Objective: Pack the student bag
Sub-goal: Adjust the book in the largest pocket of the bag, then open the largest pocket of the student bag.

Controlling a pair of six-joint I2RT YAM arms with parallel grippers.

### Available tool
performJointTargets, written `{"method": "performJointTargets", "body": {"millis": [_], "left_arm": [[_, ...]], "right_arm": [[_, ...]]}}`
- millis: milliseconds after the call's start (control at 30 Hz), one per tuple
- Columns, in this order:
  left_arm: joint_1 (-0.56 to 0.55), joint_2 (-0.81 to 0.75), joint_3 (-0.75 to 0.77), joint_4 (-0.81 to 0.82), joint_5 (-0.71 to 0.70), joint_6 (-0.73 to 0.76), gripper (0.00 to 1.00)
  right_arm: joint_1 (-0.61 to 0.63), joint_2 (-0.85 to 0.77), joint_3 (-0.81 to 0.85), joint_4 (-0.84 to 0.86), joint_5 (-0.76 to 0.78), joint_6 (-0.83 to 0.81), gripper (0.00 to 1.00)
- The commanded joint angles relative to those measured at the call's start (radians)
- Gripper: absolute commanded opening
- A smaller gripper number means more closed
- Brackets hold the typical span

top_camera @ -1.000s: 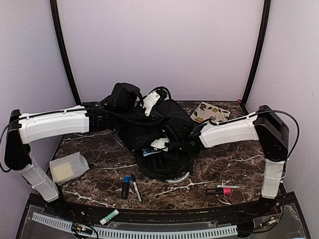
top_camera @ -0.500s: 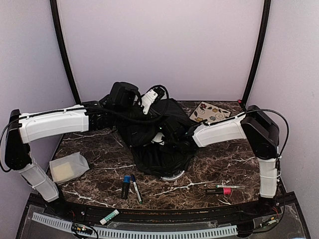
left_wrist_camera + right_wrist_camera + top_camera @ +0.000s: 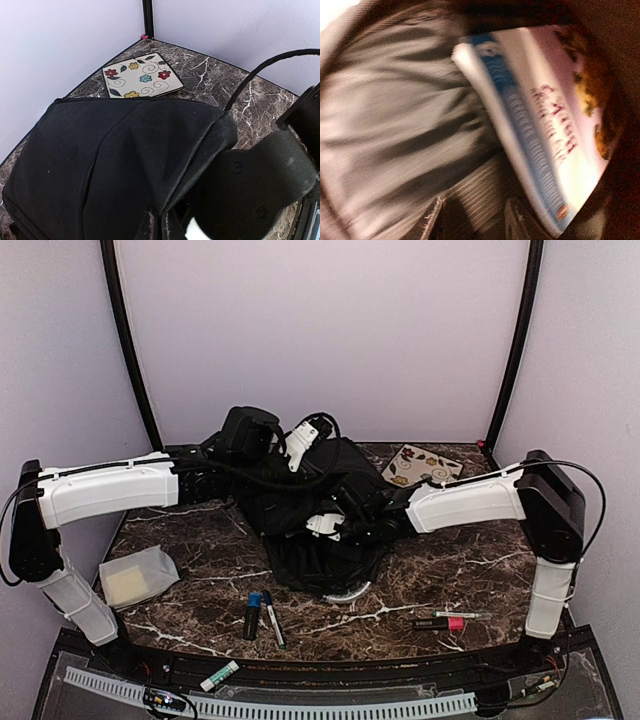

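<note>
**Book inside, mouth held up**

Top view: the student bag [image 3: 300, 530] lies mid-bench [image 3: 200, 540], and the right arm [image 3: 465, 502] reaches into its mouth. Loose markers [image 3: 262, 615] lie near the front edge. The arm would do best to back straight out, clear of the lining.

Left wrist view: the left claw [image 3: 161, 227] is clenched on the bag's rim seam. Here the flowered tile [image 3: 141, 76] reads most clearly.

Right wrist view: this alone shows the interior. A book [image 3: 545, 130] lies against the lining, and the right claw [image 3: 475, 220] is released, gripping nothing.
</note>
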State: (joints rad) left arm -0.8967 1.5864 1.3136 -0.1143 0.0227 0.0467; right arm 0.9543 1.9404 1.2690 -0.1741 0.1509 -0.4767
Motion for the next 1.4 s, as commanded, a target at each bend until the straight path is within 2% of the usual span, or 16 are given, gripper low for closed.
{"method": "performJointTargets", "body": {"millis": [0, 167, 533, 700, 1000, 1067, 1200, 1300, 1367], "left_arm": [[0.002, -0.017, 0.010, 0.011, 0.007, -0.018, 0.00], [0.004, 0.000, 0.016, 0.008, 0.016, -0.028, 0.00], [0.008, 0.032, 0.022, -0.030, 0.035, -0.036, 0.00], [0.008, 0.052, 0.005, -0.032, 0.045, -0.034, 0.00], [0.010, 0.117, 0.011, -0.027, 0.113, -0.052, 0.00], [0.010, 0.138, 0.025, -0.060, 0.130, -0.048, 0.00], [0.009, 0.127, 0.032, -0.095, 0.147, -0.046, 0.00], [0.009, 0.090, 0.043, -0.112, 0.150, -0.049, 0.00], [0.010, 0.074, 0.073, -0.152, 0.136, -0.041, 0.07]], "right_arm": [[0.005, -0.123, -0.034, -0.121, -0.223, 0.018, 0.44], [0.011, -0.188, -0.068, -0.191, -0.296, 0.034, 0.45], [0.011, -0.368, -0.221, -0.359, -0.525, -0.048, 0.45], [0.006, -0.449, -0.293, -0.354, -0.492, -0.032, 0.45], [0.000, -0.453, -0.291, -0.372, -0.554, -0.034, 0.45], [-0.001, -0.446, -0.306, -0.335, -0.507, -0.022, 0.45], [-0.026, -0.423, -0.339, -0.149, -0.264, 0.012, 0.44], [-0.033, -0.385, -0.339, -0.015, -0.132, -0.045, 0.44], [-0.034, -0.333, -0.326, 0.066, -0.049, -0.073, 0.44]]}}
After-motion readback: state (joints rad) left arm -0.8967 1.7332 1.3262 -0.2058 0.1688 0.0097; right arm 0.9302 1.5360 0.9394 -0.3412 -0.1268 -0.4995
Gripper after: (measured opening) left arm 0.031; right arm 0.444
